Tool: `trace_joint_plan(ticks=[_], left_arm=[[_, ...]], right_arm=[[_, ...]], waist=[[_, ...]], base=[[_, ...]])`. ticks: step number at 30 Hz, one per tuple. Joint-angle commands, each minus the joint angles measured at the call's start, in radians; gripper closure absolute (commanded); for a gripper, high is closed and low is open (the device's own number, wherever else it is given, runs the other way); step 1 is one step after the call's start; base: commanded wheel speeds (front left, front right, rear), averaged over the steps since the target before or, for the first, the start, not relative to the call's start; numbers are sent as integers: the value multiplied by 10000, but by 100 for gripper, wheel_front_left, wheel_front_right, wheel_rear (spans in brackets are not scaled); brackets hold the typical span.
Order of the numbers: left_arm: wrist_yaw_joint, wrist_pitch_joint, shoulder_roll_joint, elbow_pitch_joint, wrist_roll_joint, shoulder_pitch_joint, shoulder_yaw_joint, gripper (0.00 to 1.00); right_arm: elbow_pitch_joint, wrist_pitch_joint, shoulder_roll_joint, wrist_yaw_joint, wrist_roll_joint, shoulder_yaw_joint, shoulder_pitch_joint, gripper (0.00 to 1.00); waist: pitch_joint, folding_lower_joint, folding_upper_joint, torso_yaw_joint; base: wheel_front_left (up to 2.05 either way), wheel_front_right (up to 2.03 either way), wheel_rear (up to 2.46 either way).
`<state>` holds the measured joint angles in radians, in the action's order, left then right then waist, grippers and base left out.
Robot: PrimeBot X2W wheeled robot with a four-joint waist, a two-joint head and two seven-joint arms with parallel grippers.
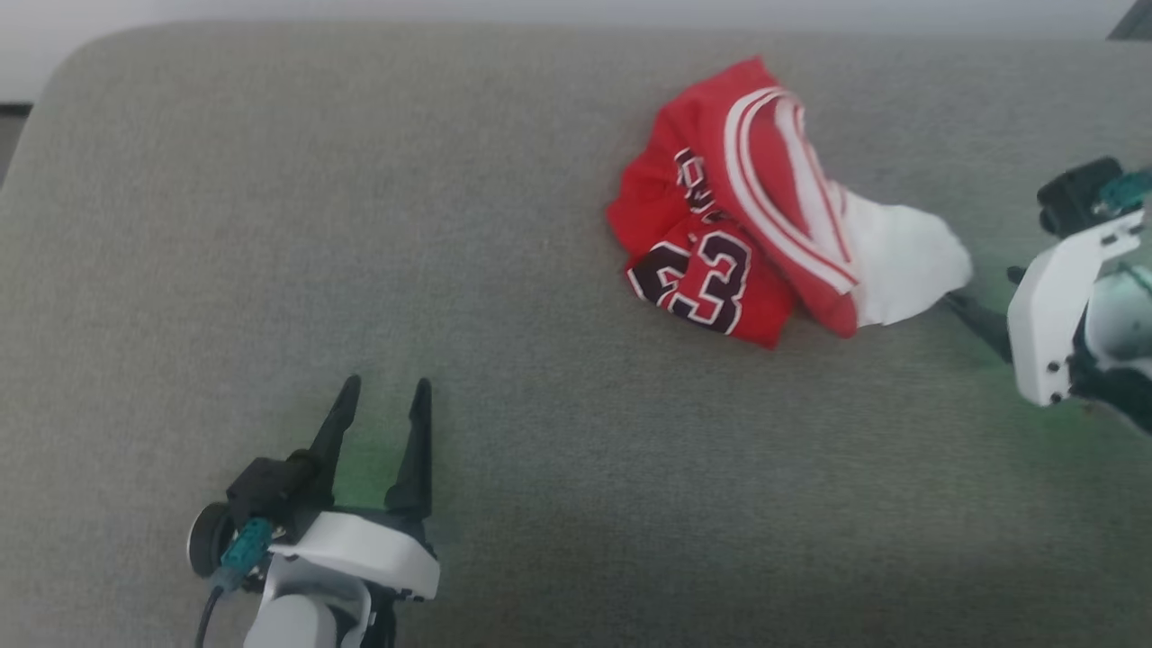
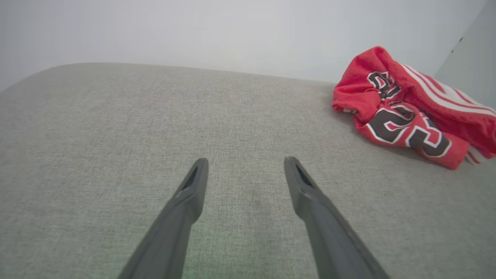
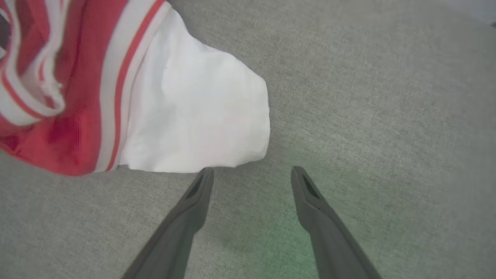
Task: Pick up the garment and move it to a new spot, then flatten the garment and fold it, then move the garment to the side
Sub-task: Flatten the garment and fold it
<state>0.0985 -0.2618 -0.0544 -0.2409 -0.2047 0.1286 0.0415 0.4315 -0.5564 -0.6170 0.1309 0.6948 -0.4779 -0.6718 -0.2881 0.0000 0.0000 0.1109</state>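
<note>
The garment (image 1: 747, 225) lies crumpled on the grey cushion, right of centre: red with a black "23", white-striped bands and a white section at its right end. In the left wrist view the garment (image 2: 410, 112) sits far off at the upper right. My left gripper (image 1: 385, 396) is open near the front left, well away from it, its own view (image 2: 244, 170) showing bare fabric between the fingers. My right gripper (image 1: 967, 306) comes in from the right edge, partly hidden behind its wrist. In its own view (image 3: 252, 174) it is open, its left fingertip right at the edge of the white section (image 3: 193, 112).
The grey upholstered surface (image 1: 360, 225) stretches wide to the left and front of the garment. Its rounded back edge runs along the top, with a pale wall (image 2: 232, 31) behind it. A dark corner (image 1: 1134, 22) shows at the top right.
</note>
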Motion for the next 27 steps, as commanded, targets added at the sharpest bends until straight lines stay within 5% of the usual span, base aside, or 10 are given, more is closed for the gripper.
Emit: trace_joint_plan(ticks=[1, 10, 11, 13, 14, 27], left_arm=[[-16, -44, 29, -5, -99, 161, 47, 0], [-372, -45, 39, 83, -687, 710, 706, 0], [-421, -44, 37, 55, -765, 772, 795, 0], [-472, -45, 36, 38, -749, 843, 849, 0], [-484, -44, 39, 28, -753, 865, 867, 0], [-270, -44, 35, 68, -501, 731, 312, 0]], right_arm=[[60, -145, -68, -3, 128, -82, -193, 0], [413, -732, -493, -1, 894, -1505, -1042, 0], [535, -777, -474, -1, 1105, -1806, -1050, 50], [581, -678, -518, 0, 1270, -2013, -1094, 90], [657, -604, -532, 0, 1335, -2079, -1130, 100], [959, 1235, -2030, -17, 2340, -1291, -21, 100]], waist=[[-353, 0, 0, 269], [-1138, 0, 0, 602], [-1204, 0, 0, 625], [-1247, 0, 0, 603], [-1254, 0, 0, 583], [-789, 0, 0, -86]], base=[[0, 0, 0], [0, 0, 0], [0, 0, 0], [0, 0, 0], [0, 0, 0], [0, 0, 0]])
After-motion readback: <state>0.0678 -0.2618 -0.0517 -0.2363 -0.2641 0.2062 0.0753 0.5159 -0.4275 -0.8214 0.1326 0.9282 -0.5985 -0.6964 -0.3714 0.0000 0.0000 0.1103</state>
